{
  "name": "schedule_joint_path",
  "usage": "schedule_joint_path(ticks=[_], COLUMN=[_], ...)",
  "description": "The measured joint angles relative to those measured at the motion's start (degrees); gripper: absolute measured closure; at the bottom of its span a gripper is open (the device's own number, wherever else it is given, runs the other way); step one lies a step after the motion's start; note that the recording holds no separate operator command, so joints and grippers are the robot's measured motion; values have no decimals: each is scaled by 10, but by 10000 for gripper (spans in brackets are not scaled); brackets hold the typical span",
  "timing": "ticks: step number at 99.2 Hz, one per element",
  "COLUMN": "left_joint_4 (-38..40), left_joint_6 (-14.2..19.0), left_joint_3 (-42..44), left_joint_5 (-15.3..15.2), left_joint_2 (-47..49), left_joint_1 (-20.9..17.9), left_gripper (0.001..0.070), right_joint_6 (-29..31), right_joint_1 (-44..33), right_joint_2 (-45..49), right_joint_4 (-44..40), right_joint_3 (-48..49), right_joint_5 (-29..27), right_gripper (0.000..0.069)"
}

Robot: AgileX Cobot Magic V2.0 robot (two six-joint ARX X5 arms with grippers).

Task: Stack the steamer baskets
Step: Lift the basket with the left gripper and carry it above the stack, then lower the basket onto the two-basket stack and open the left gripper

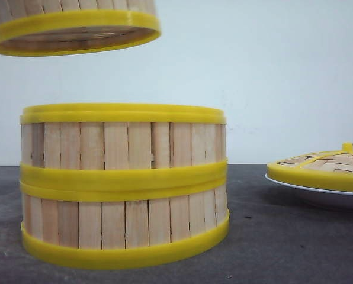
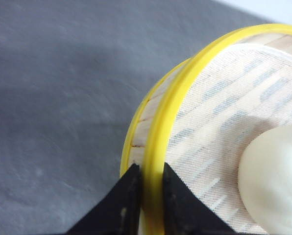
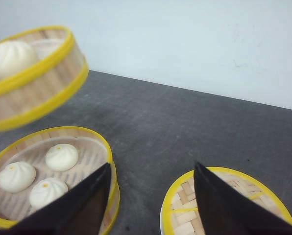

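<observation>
Steamer basket [image 1: 76,29] aloft (left gripper [image 2: 147,183] clamping rim)

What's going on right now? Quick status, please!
Left hand shut on rim of third steamer basket, held in the air. Right hand open, empty, above lid. Two-basket stack waiting below, three buns inside, nothing blocking.

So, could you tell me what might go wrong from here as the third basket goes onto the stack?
The left gripper pinches only the lifted basket rim, and a bun rides inside, so the basket could tilt or slip. It hangs left of the two-basket stack, so a poorly centred descent could catch the top rim. Three buns in the open stack could be squashed.
</observation>
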State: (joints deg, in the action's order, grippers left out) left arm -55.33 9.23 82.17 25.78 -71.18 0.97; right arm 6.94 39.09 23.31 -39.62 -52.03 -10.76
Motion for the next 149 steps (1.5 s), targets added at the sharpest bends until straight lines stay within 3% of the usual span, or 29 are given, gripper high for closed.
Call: schedule_joint_path(ticks=[12, 28, 37, 74, 149], left_joint_4=[-10, -16, -10, 41, 58], left_joint_6=[-17, -29, -31, -33, -36], left_joint_3=[0, -5, -19, -87, -87], left_joint_5=[-6, -63, -70, -76, -77], left_joint_2=[4, 3, -2, -16, -76], left_joint_1=[55, 126, 142, 160, 160], left_gripper=[680, 680, 680, 680, 680], right_joint_6=[0, 0, 0, 0, 0], right_joint_1=[0, 0, 0, 0, 0], right_joint_2=[0, 0, 0, 0, 0], right_joint_4=[0, 0, 0, 0, 0], right_joint_3=[0, 0, 0, 0, 0], right_joint_5=[0, 0, 0, 0, 0], right_gripper=[370, 370, 370, 370, 370])
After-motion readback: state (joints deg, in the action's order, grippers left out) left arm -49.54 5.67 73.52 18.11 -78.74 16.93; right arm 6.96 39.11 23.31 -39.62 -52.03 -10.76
